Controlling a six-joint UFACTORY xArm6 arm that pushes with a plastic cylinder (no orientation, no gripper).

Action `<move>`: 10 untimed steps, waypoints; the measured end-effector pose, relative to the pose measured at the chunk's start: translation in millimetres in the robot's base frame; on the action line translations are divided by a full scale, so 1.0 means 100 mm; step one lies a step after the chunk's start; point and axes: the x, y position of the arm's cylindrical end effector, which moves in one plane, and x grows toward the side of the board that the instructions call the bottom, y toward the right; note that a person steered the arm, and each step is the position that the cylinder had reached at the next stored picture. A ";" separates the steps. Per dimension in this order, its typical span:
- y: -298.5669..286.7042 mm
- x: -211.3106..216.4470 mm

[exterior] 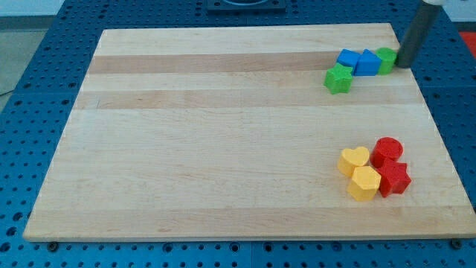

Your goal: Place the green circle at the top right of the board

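The green circle (386, 59) sits near the top right of the wooden board (223, 149), touching a blue block (367, 62) on its left. My tip (402, 64) is just to the right of the green circle, touching or nearly touching it. A second blue block (347, 59) lies left of the first. Another green block (338, 78), angular in shape, sits below and left of the blue ones.
A cluster lies at the lower right: a yellow heart (354, 160), a yellow hexagon (364, 183), a red circle (387, 151) and a red star (394, 179). The board's right edge is close to my tip.
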 end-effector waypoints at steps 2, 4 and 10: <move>-0.19 -0.33; 0.27 -0.04; -1.29 -0.44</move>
